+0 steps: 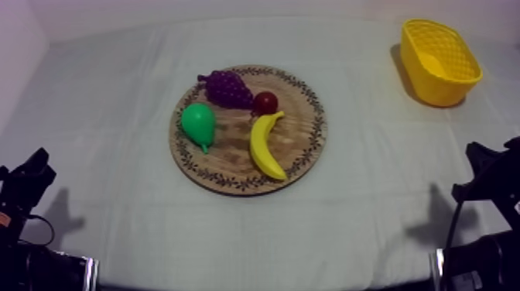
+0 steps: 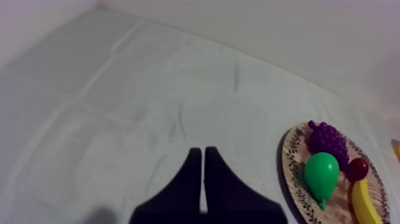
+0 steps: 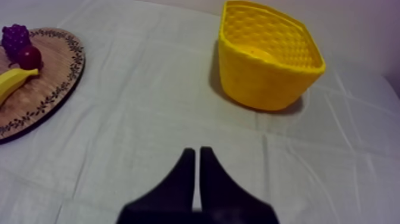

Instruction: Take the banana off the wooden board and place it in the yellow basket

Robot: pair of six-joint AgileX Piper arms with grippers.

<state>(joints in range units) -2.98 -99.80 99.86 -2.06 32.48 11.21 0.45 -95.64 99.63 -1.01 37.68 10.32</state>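
A yellow banana (image 1: 267,145) lies on the right half of the round wooden board (image 1: 306,147) at the table's middle, beside a green pear (image 1: 199,124), purple grapes (image 1: 227,87) and a small red fruit (image 1: 265,102). The yellow basket (image 1: 439,60) stands at the far right, nothing in it. My left gripper (image 1: 35,172) rests low at the left, shut on nothing, its fingers (image 2: 203,156) a narrow wedge over bare cloth left of the board (image 2: 291,173). My right gripper (image 1: 481,159) is held up at the right, also shut (image 3: 196,156), short of the basket (image 3: 268,59); the banana (image 3: 12,82) is off to its side.
Grey-white cloth (image 1: 371,217) covers the table, with open room between the board and the basket and in front of the board. Pale walls rise at the far edge and at the left side.
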